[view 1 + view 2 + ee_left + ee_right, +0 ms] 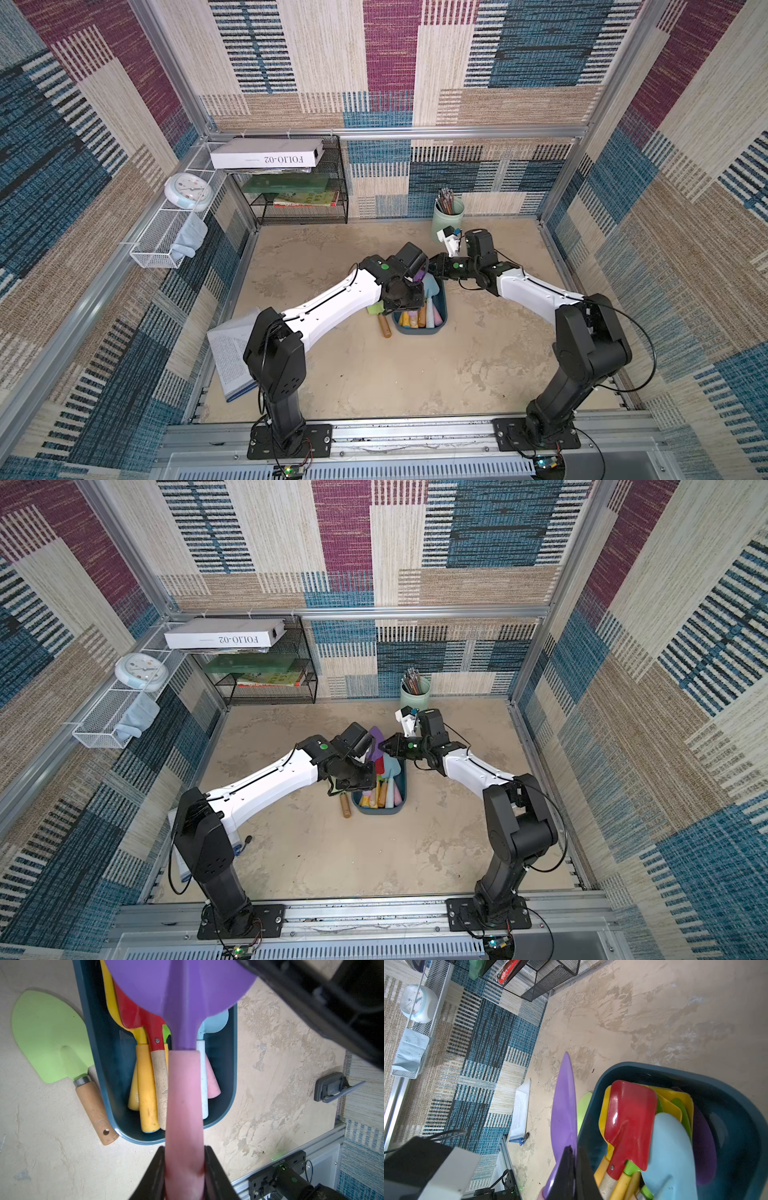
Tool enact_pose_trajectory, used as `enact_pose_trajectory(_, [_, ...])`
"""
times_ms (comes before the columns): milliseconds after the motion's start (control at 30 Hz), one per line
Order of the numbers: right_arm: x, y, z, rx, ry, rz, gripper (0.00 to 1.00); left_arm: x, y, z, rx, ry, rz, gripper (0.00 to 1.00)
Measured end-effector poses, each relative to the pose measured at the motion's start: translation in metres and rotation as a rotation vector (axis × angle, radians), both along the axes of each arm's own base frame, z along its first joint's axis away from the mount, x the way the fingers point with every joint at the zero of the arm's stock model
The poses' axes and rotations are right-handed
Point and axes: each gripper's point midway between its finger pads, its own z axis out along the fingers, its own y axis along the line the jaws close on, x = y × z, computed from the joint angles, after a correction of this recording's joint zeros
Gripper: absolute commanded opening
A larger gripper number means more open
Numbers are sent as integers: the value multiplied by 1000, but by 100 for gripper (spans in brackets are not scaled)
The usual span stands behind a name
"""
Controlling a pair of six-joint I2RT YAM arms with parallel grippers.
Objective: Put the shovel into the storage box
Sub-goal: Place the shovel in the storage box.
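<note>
Both grip purple shovel (182, 991) over storage box (230, 1064): left gripper (185, 1148) clamps handle (182, 1095), right gripper (575, 1153) pinches blade (564, 1105). White box (266, 153) reads "FOLIO-02".

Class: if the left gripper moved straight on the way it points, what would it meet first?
Probably the shovel handles lying in the storage box, beneath the purple shovel the left gripper holds; depth is unclear.

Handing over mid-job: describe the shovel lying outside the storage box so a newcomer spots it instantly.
On the table, find the dark teal storage box. Alongside one long wall lies the green shovel. Only it rests on the table itself: pale-green pointed blade, bare wooden handle.
</note>
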Motion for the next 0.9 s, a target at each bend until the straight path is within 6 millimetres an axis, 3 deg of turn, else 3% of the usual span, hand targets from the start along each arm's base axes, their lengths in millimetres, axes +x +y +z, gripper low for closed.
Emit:
enact_pose_trajectory(33, [0,0,-2,-8,-3,1,0,-1,-1,3,-10,-3,-1,69])
enact_pose_trajectory(133, [0,-1,-3,-22,-10,5,0,0,-3,11,-28,-20,-4,78])
enact_pose_trajectory(500, [5,-4,-9,-58,-27,20,0,-7,0,30,-62,-62,-21,80])
enact_pose_trajectory(900, [12,-19,-45,-117,17,27,0,-14,26,42,-40,-142,12,84])
